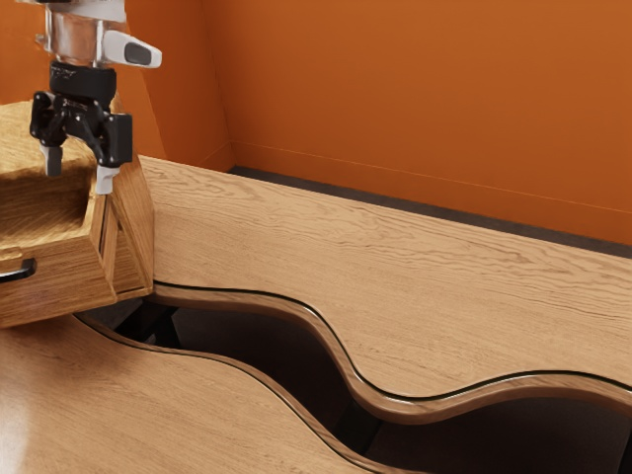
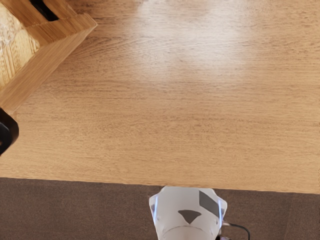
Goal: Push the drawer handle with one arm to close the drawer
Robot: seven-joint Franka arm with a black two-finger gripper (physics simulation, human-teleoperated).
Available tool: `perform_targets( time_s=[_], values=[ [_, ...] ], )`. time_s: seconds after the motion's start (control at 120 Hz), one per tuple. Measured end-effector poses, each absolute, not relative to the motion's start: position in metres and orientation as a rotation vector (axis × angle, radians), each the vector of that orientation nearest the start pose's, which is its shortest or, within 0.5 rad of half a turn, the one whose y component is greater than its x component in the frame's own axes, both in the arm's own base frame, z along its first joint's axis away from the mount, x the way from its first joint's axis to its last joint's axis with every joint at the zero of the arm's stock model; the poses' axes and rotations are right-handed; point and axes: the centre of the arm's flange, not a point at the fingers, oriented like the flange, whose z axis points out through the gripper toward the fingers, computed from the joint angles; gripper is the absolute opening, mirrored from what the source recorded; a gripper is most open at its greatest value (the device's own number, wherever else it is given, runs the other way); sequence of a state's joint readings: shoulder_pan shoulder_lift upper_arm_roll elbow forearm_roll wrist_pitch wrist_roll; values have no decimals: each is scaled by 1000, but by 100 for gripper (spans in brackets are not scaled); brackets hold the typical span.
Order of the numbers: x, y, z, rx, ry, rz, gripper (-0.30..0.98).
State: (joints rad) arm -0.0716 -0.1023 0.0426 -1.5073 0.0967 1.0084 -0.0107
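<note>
exterior view: the black handle [image 1: 18,271] sits on the front of the open drawer [image 1: 54,288], near the wavy edge of the tabletop [image 1: 395,286]. to the right of the handle, the gripper [image 1: 81,170] hangs over the drawer, its fingers apart. i judge the drawer light enough to slide, the handle stiff and perhaps slick, so i'd push squarely at its middle, no grip needed. the wrist view adds the white base [image 2: 187,212] past the tabletop's straight edge; the exterior view gives me the finger spread.
</note>
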Motion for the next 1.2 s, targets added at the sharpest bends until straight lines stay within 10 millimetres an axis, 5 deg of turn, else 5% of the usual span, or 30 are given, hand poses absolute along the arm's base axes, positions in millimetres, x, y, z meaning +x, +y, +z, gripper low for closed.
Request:
perform_targets(
  time_s=[0.092,0.167,0.25,0.317,0.35,0.408,0.475,0.558,0.708,1.2],
  values=[
    [482,7,666,-3024,-38,420,69],
    [481,14,680,-3039,-67,303,69],
    [448,24,723,-3051,-171,137,56],
    [383,60,738,-3007,-455,64,37],
    [356,76,726,-2975,-604,72,28],
    [309,92,662,-2918,-810,150,17],
    [293,102,592,-2885,-911,193,8],
    [288,120,542,-2852,-1025,155,1],
    [298,154,515,-2803,-1152,10,-5],
    [337,203,516,-2731,-1245,-268,-10]
  ],
)
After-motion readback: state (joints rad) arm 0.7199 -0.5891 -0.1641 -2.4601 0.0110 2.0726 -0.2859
